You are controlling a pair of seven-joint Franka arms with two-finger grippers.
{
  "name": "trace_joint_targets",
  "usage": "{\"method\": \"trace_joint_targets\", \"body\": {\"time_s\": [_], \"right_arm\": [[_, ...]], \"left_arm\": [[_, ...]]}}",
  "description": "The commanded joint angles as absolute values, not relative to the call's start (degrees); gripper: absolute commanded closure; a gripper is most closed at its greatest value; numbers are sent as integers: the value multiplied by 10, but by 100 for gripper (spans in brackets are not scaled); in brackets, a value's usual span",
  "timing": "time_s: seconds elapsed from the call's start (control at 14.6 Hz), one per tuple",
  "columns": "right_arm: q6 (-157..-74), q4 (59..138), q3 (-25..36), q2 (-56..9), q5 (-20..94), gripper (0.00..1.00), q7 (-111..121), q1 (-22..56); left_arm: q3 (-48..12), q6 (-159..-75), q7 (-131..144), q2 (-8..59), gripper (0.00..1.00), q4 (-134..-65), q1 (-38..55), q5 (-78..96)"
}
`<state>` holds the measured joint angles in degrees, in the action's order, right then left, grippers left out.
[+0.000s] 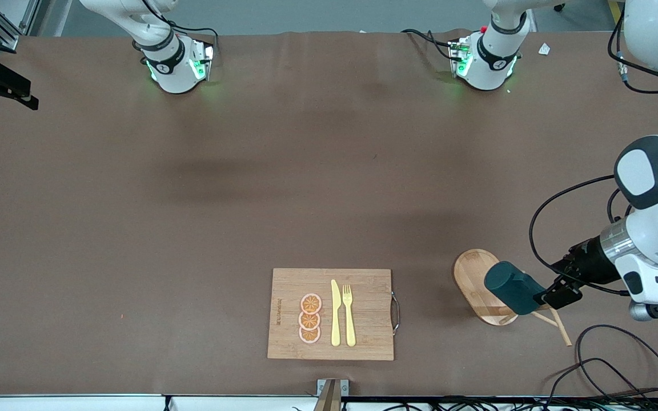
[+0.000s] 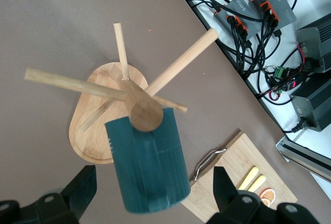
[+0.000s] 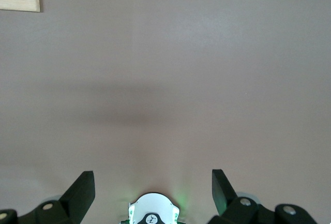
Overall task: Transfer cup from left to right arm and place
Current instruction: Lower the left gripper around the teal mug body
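Note:
The cup [image 1: 510, 287] is dark teal and hangs tilted on a wooden peg rack [image 1: 476, 273] near the left arm's end of the table. Its inside is hidden. My left gripper [image 1: 550, 297] is open at the cup's end, above it. In the left wrist view the cup [image 2: 150, 167] lies between the two fingers [image 2: 81, 192], with a gap on each side. The rack's pegs [image 2: 181, 61] spread out above its oval base [image 2: 90, 136]. My right gripper [image 3: 152, 182] is open and empty, up over bare table; it is at the far left edge of the front view.
A wooden cutting board [image 1: 366, 285] with orange slices [image 1: 310, 318], a yellow knife [image 1: 335, 313] and fork [image 1: 349, 314] lies near the front edge, toward the right arm's end from the rack. Black cables [image 1: 609, 365] loop beside the rack at the table's front corner.

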<state>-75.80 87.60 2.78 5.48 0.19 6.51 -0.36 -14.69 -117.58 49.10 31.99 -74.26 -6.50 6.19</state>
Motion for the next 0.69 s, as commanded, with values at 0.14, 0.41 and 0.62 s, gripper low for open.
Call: {"method": "trace_joint_targets", "body": {"time_s": [0.14,0.41,0.62], "right_arm": [[-763,887,26,67,1,0,69,-4],[-767,887,26,67,8,0,69,-4],[-768,887,26,67,8,0,69,-4]], "left_arm": [[-146,-1187,507,348,0,-728,-55,69],[-146,-1187,533,353,0,-730,-48,68],[-146,-1185,543,359,0,-732,-48,69]]}}
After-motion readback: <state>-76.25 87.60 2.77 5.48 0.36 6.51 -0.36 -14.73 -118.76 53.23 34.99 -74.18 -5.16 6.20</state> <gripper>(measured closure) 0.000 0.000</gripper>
